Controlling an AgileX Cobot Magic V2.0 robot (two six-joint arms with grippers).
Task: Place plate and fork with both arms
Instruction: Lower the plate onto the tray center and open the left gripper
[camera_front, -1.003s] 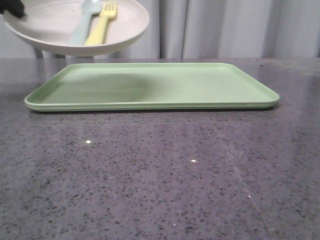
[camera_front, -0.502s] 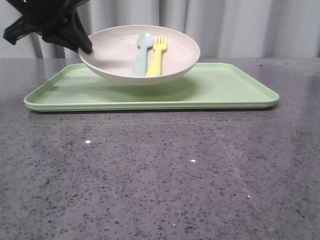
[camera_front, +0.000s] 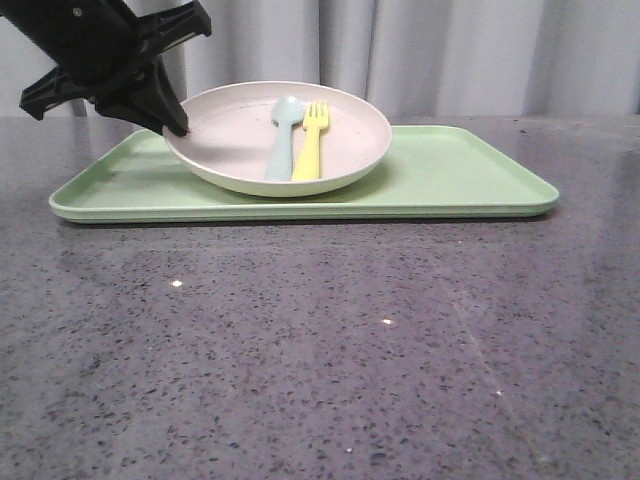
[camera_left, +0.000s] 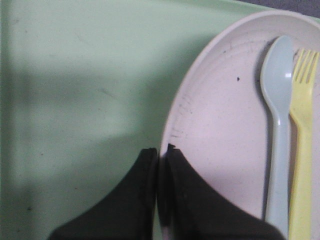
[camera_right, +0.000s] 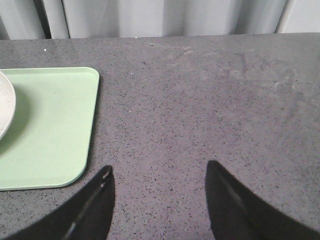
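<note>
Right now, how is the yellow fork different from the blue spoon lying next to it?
The fork is yellow; the spoon is pale blue. The fork ends in short tines, while the spoon ends in a smooth rounded bowl. In the front view the spoon lies left of the fork. Both are small, lie side by side with their heads pointing the same way, and rest inside the plate, whose rim the left gripper pinches.

Plate (camera_front: 345, 160) on tray (camera_front: 470, 180), left of centre. Fork (camera_front: 310, 150) and spoon (camera_front: 282, 140) in plate, side by side, spoon at fork's 9 o'clock. Tray on table (camera_front: 320, 350).
</note>
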